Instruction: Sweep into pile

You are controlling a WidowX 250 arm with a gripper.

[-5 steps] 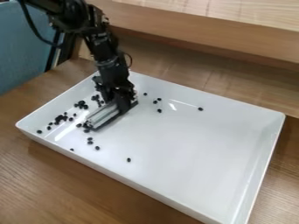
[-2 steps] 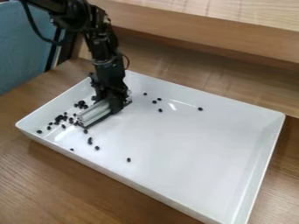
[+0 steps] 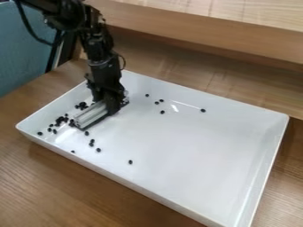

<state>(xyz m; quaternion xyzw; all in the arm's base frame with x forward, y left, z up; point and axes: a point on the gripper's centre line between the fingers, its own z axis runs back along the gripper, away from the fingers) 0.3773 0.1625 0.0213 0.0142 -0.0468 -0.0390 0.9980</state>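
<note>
The black gripper (image 3: 110,101) hangs low over the left part of the white tray (image 3: 195,142), shut on a pale ribbed bar with a dark lower edge, the sweeper (image 3: 91,115). The sweeper lies slantwise at the tray floor. Small black beans (image 3: 60,119) are clustered to its left, and others sit behind it at the left wall. Several loose beans (image 3: 91,142) lie in front of it. More beans (image 3: 161,112) are scattered behind and to the right, with a lone bean (image 3: 203,110) farther right and another (image 3: 130,162) toward the front.
Raised tray walls surround the work, with the left wall close to the sweeper. A wooden table (image 3: 71,186) holds the tray, and a wooden ledge (image 3: 225,37) runs along the back. A blue panel (image 3: 22,53) stands at the upper left.
The gripper and sweeper have moved left across the tray, most of it in the first half second. Beans near the sweeper's left end have shifted left; those at right have stayed put.
</note>
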